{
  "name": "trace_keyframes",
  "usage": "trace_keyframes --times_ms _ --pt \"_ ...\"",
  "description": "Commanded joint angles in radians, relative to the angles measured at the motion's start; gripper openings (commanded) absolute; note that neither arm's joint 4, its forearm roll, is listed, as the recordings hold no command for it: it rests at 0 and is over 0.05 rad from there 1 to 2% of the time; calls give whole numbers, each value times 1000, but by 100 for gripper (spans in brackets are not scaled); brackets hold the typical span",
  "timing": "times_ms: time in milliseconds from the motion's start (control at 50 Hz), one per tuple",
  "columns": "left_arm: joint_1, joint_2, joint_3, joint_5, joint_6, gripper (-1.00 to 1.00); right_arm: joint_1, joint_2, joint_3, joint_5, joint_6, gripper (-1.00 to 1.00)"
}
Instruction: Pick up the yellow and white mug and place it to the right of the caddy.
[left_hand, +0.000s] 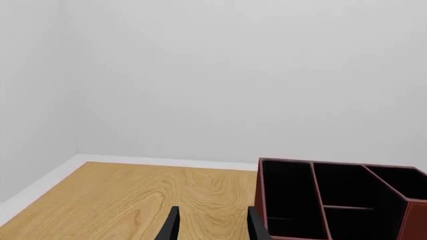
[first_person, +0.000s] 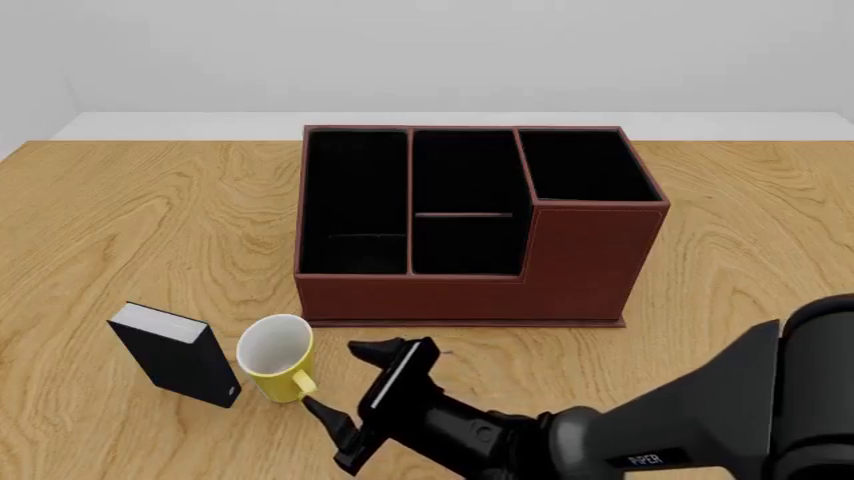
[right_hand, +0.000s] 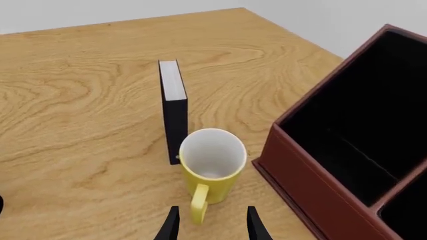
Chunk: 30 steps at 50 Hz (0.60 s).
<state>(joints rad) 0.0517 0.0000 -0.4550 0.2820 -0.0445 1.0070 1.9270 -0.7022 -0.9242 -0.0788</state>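
Yellow and white mug (first_person: 276, 357) upright on worktop (first_person: 120, 230), front-left of caddy (first_person: 467, 225), black book (first_person: 174, 354) just beside it. My right gripper (first_person: 354, 395) near its handle, jaws apart, not touching. My left gripper (left_hand: 212, 225) jaws apart, holding nothing, away from caddy.
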Motion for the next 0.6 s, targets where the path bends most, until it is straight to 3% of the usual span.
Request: trace_keyframes --times_ms 20,600 --pt "2 0 -6 5 3 100 7 24 -28 12 4 100" --pt "-6 0 -16 16 7 100 18 87 -93 38 4 100"
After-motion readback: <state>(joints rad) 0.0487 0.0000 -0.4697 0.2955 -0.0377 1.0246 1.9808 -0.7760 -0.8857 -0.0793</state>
